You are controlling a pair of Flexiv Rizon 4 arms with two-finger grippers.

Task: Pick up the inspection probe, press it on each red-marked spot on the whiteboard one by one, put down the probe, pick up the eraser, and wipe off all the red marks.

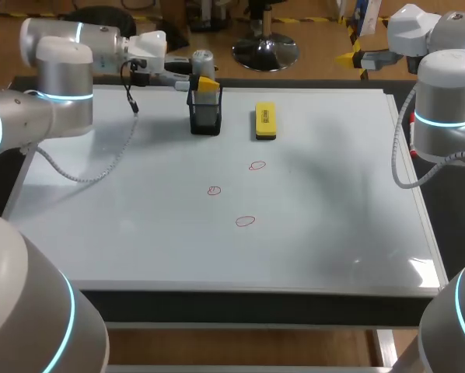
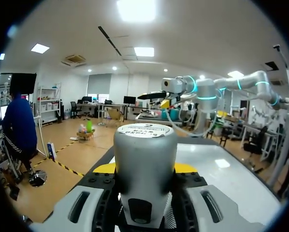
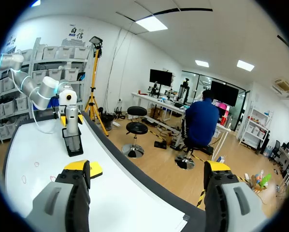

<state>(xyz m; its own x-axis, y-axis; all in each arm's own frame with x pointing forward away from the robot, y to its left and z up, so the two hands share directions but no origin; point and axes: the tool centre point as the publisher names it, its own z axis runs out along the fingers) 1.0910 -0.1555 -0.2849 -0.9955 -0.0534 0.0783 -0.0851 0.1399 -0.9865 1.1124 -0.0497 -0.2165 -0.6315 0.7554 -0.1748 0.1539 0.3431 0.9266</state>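
The inspection probe, a silver cylinder, stands upright in a black holder at the back of the whiteboard. My left gripper comes in level from the left and is shut on the probe. In the left wrist view the probe fills the gap, with a yellow tip against each side. The yellow eraser lies just right of the holder. Three red marks sit mid-board. My right gripper is open and empty, held high off the board's back right corner.
A grey cable from the left arm droops onto the board's left part. From the right wrist view the holder and eraser lie ahead along the board's edge.
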